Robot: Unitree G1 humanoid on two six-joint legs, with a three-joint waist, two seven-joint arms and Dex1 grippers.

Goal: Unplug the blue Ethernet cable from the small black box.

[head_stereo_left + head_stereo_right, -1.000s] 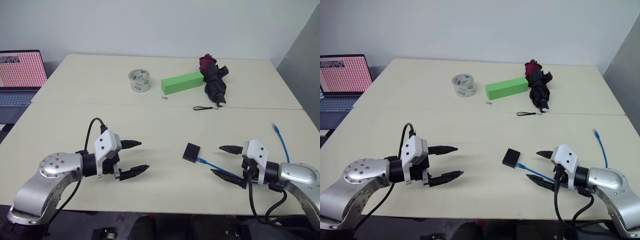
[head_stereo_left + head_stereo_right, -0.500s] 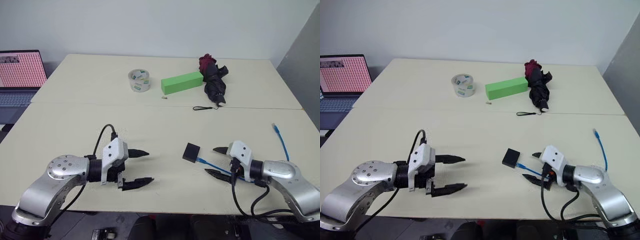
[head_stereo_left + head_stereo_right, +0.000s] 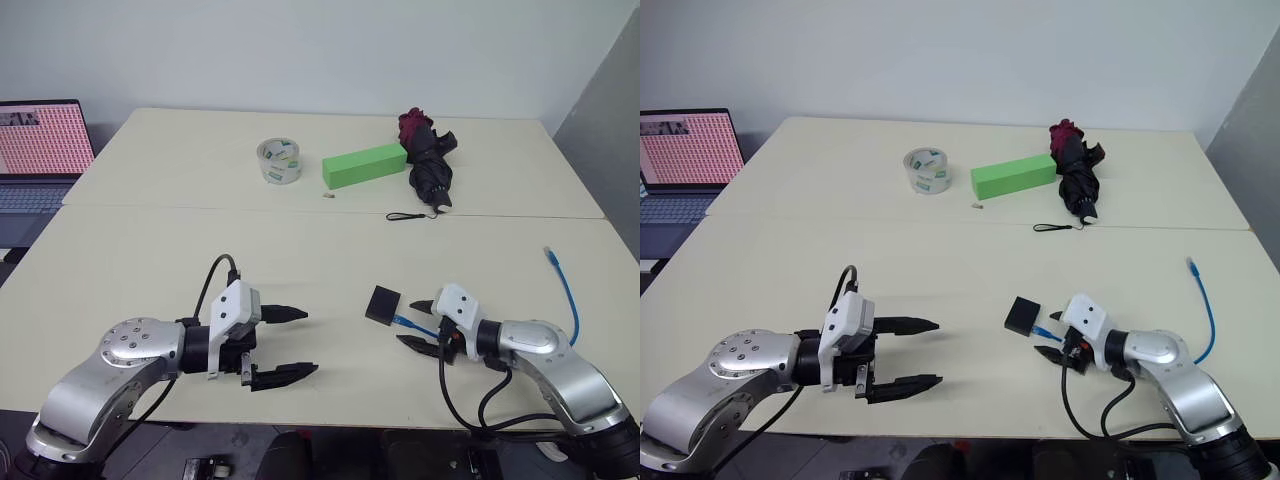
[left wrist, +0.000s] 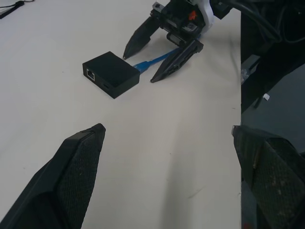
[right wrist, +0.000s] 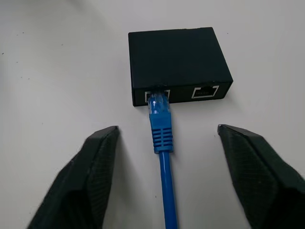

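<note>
The small black box (image 3: 382,303) lies flat on the near table, right of centre. The blue Ethernet cable (image 5: 160,124) is plugged into one of two ports on the box's side (image 5: 178,64). From there it runs right under my right arm and loops to a free plug (image 3: 548,253). My right gripper (image 3: 412,322) is low over the table and open, one finger on each side of the cable just behind the plug, touching neither. My left gripper (image 3: 310,342) is open and empty, to the left of the box and pointing at it.
A tape roll (image 3: 279,161), a green block (image 3: 364,165) and a folded black umbrella (image 3: 430,160) lie on the far table. A laptop (image 3: 40,150) stands at the far left. A seam (image 3: 200,208) divides the two tables.
My right gripper has moved left and down to the plug end of the cable, and its fingers have narrowed around it. My left gripper has shifted slightly right.
</note>
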